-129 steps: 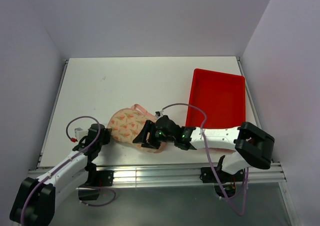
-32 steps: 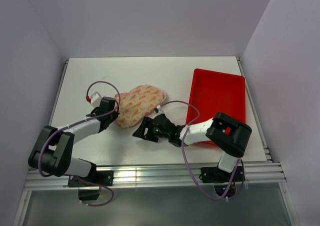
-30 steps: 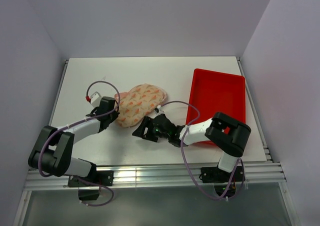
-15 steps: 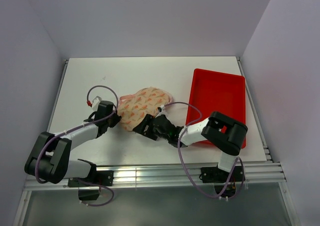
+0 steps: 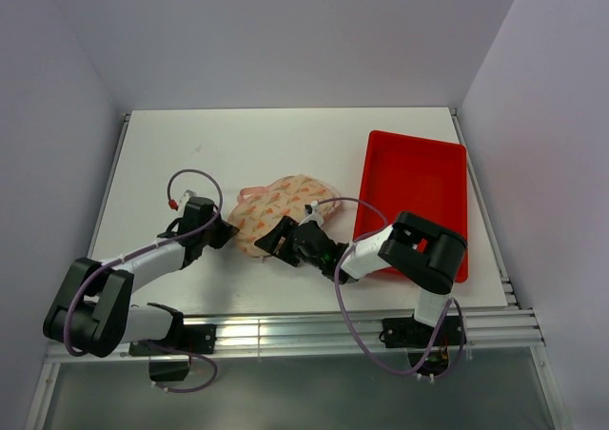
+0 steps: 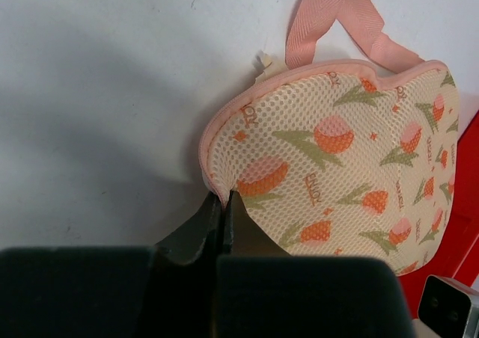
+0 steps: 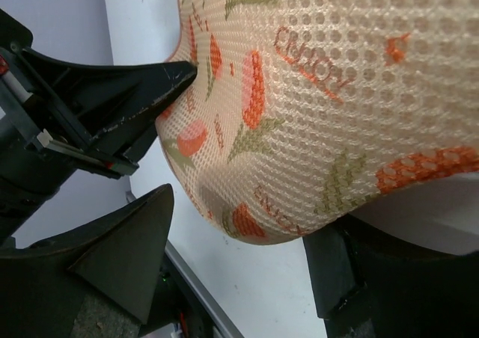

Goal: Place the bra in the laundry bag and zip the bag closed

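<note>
The laundry bag (image 5: 281, 206) is a cream mesh case with an orange tulip print, lying shut near the table's middle. Its pink loop (image 6: 337, 13) is at its back left. My left gripper (image 5: 229, 232) is shut on the pink zipper edge at the bag's left end (image 6: 224, 200). The bag (image 6: 352, 151) spreads out to the right of that pinch. My right gripper (image 5: 276, 241) stands open at the bag's near side. A rounded end of the bag (image 7: 314, 114) bulges between its wide-apart fingers (image 7: 127, 241). The bra does not show in any view.
A red tray (image 5: 414, 183) stands on the right of the white table (image 5: 238, 145), right next to the bag and my right arm. Walls close in the table at the back and both sides. A metal rail runs along the near edge.
The bag has turned and slid a little toward the near right, pulled by my left gripper. My right gripper has come up against the bag's near end, jaws still wide.
</note>
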Controlling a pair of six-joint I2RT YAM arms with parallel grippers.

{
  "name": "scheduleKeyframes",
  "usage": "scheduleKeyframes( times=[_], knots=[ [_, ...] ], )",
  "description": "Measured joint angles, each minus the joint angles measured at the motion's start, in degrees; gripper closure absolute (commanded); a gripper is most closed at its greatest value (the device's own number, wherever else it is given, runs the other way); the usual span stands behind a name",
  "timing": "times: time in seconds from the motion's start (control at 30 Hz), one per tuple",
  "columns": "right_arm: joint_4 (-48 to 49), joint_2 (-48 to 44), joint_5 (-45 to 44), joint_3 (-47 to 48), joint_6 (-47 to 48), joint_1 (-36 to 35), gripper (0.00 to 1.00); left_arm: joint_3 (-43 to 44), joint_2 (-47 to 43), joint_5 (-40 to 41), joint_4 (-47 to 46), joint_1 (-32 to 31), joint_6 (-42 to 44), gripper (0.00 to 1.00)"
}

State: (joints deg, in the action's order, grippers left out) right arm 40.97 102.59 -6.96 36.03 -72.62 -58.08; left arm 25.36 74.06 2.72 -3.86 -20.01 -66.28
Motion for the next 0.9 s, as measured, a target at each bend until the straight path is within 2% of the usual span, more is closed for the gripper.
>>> scheduleKeyframes(
  times=[0.13,0.33,0.43,0.53,0.8,0.87,0.9],
  knots=[
    [0.07,0.04,-1.03,0.00,0.00,0.00,0.28,-0.96,-0.35,-0.63,-0.68,0.00,-0.92,1.00],
    [0.20,0.50,-1.95,-0.13,-0.37,0.00,0.36,-1.66,-0.39,-1.60,-1.64,0.00,-1.73,1.00],
    [0.37,0.50,-2.25,-0.50,-0.55,0.00,0.50,-1.66,-0.31,-1.66,-1.77,0.00,-1.88,1.00],
    [0.44,0.50,-2.49,-0.81,-0.92,0.00,0.57,-1.66,-0.31,-1.64,-1.77,0.02,-1.86,1.00],
    [-3.61,0.50,-1.60,0.63,-1.25,0.81,0.61,-1.66,-0.37,-1.68,-1.53,0.00,-0.81,1.00],
    [-7.17,0.50,-0.92,2.49,-1.11,1.33,0.76,-1.66,-0.70,-1.40,-1.27,0.02,-0.17,1.00],
    [-9.33,0.50,-0.68,3.69,-1.22,1.62,0.78,-1.66,-1.05,-1.09,-1.01,0.04,0.31,1.00]
  ],
)
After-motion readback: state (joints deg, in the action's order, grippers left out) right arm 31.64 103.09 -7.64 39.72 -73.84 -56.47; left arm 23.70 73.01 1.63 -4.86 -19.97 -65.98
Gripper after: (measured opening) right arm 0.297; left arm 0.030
